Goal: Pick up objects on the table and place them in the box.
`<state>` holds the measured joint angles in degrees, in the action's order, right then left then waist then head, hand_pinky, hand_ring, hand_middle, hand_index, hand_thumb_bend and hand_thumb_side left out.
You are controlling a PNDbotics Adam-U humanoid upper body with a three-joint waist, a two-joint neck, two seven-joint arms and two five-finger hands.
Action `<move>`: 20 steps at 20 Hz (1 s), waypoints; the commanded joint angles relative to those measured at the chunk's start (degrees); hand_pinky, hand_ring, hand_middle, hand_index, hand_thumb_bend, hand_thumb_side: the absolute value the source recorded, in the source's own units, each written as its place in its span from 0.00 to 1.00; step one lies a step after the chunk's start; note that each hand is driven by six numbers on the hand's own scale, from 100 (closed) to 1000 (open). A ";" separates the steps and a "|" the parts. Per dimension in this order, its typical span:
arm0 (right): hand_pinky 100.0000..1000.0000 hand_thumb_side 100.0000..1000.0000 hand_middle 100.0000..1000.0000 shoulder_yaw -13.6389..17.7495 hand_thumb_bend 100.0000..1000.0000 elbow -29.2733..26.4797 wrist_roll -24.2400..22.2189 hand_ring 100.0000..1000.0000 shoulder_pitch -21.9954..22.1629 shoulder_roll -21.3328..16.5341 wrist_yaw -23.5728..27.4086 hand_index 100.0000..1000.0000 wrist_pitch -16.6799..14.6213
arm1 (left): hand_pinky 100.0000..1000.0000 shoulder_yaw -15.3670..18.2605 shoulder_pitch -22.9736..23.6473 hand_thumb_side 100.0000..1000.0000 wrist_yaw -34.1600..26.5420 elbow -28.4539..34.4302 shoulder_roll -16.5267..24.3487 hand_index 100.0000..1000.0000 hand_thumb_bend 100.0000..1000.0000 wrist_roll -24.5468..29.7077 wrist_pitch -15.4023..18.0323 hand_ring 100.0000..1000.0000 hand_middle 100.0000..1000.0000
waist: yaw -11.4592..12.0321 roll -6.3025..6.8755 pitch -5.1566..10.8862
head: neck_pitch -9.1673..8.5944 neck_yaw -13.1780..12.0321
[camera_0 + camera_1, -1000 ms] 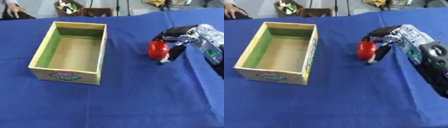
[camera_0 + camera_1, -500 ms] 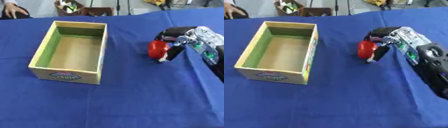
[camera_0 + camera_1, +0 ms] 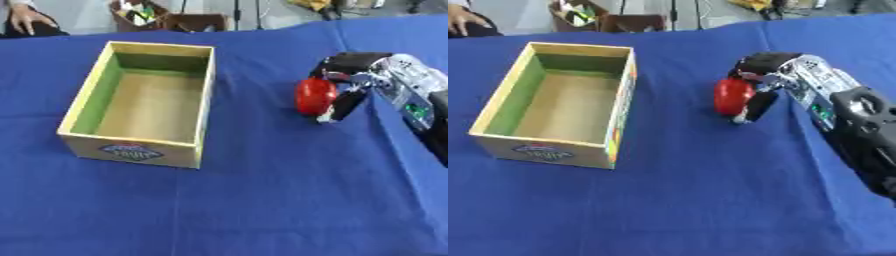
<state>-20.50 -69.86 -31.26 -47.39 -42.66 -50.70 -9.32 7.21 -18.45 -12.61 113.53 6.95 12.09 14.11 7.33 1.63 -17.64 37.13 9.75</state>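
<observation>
A round red object [image 3: 314, 96] sits at the right of the blue table, held by my right hand [image 3: 352, 75], whose fingers curl over its top and whose thumb [image 3: 338, 106] presses its right side. The open wooden box [image 3: 146, 100] with green inner walls stands to the left, and nothing lies inside it. My right arm [image 3: 852, 120] enters from the right edge. My left hand shows in neither view.
The blue cloth [image 3: 262, 200] covers the whole table, with a fold running down the right side. Beyond the far edge stand a small carton with items [image 3: 140, 12] and a person's hand [image 3: 26, 17] at the top left corner.
My right hand with the red object has stayed in nearly the same place; the box stays in place.
</observation>
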 commanded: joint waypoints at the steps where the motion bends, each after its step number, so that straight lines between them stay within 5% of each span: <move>1: 0.17 0.53 0.55 0.73 0.05 -0.31 1.58 0.48 -0.96 -1.13 1.89 0.63 0.53 | 0.00 -0.36 -0.55 0.72 -0.17 1.06 0.25 0.64 0.00 0.27 0.01 0.21 0.30 | -0.08 -0.06 0.95 | -0.49 0.15; 13: 0.09 0.70 0.45 1.80 0.00 -4.24 6.02 0.45 -2.89 -1.97 7.69 0.50 4.90 | 0.00 -0.34 -0.60 0.72 -0.06 1.06 0.40 0.64 0.00 0.26 -0.09 0.21 0.30 | -0.08 -0.26 1.30 | -0.46 0.00; 20: 0.05 0.74 0.41 2.83 0.00 -11.48 7.37 0.41 -10.55 -0.77 9.92 0.46 7.98 | 0.00 -0.45 -0.37 0.71 -0.01 1.06 0.83 0.64 0.00 0.31 -0.19 0.21 0.30 | 0.17 -0.75 1.91 | -0.01 0.37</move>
<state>-18.68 -79.33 -24.14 -56.45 -42.59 -41.54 -1.92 7.18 -18.42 -12.60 113.53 6.96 12.31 13.88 7.46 0.92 -17.01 37.18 9.90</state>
